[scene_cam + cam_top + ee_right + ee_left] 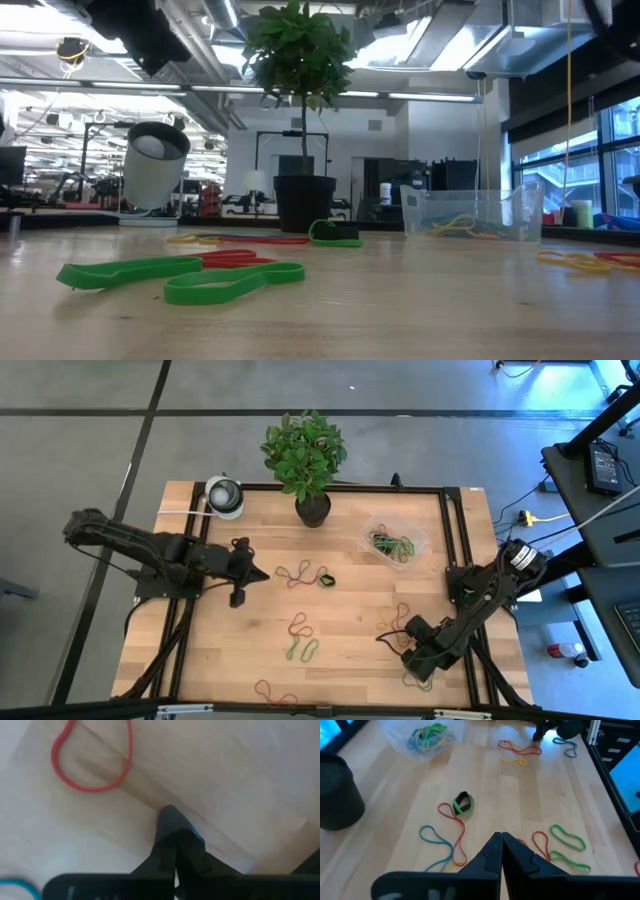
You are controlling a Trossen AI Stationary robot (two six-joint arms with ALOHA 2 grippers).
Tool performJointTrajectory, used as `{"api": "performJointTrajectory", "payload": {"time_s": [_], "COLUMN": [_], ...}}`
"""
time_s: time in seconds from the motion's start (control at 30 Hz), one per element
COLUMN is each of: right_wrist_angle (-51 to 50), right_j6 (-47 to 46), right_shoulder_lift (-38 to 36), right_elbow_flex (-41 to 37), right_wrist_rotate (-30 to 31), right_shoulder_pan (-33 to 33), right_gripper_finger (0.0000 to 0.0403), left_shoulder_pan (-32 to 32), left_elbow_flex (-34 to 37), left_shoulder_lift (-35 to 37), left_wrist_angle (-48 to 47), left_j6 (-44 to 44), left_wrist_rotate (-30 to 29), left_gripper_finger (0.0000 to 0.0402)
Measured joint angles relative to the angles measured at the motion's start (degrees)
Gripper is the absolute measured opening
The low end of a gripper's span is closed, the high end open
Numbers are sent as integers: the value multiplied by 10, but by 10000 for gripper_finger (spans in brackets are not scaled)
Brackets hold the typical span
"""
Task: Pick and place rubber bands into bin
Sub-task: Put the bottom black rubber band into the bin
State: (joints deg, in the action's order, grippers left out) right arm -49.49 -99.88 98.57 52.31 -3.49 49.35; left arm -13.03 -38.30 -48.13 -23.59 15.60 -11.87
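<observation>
While the bin (394,541) holds few bands | right gripper (427,645) clenched, tip at tabletop, nothing visibly held | red band (92,757) just beside it, bin-ward | left gripper (262,572) clenched, farther off.

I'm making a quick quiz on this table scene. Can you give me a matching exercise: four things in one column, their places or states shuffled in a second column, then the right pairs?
1. bin
2. plant pot
3. left gripper
4. right gripper

A. shut, above the table's left half
B. low at the wood, near a red band
C. back edge, middle
D. holds several bands, back right

Pairs: 1-D, 2-C, 3-A, 4-B
</observation>
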Motion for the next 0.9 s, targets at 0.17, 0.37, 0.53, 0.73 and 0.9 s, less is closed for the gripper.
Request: {"api": "performJointTrajectory", "payload": {"time_s": [0.17, 0.37, 0.53, 0.73, 0.9], "right_wrist_angle": [-2, -130, -224, -218, -127], "right_j6": [-80, -94, -61, -35, -47], "right_shoulder_lift": [-10, -50, -57, -58, -58], "right_elbow_flex": [21, 109, 184, 167, 95], "right_wrist_rotate": [19, 80, 91, 18, -59], "right_shoulder_pan": [-9, -35, -71, -79, -79], "right_gripper_finger": [3, 2, 2, 20, 53], "left_shoulder_pan": [14, 65, 110, 139, 140], "left_elbow_flex": [1, 1, 20, 47, 51], "left_shoulder_lift": [33, 42, 42, 42, 41], "left_wrist_angle": [-30, -70, -60, -47, -42], "left_j6": [-38, -77, -95, -69, -38], "left_wrist_rotate": [3, 48, 80, 122, 119], "left_gripper_finger": [1, 2, 2, 1, 1]}}
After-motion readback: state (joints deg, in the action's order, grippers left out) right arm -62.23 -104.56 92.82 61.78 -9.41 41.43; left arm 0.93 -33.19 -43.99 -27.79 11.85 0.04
